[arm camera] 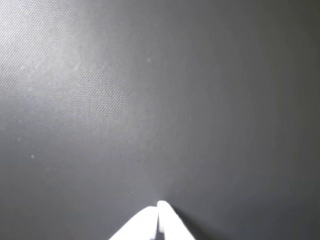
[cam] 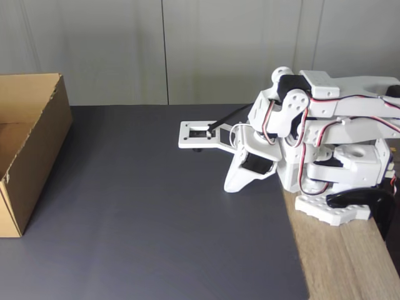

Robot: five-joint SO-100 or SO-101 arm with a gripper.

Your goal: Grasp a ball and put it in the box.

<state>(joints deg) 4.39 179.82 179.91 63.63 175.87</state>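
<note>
end effector (arm camera: 159, 207) tips closed together, holding nothing, low over dark bench (cam: 156, 219) | box (cam: 28, 144) far left in fixed view (open top) | ball location: can't tell

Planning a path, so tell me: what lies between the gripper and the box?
Bare dark mat in the fixed view, between the gripper and the box.
</note>
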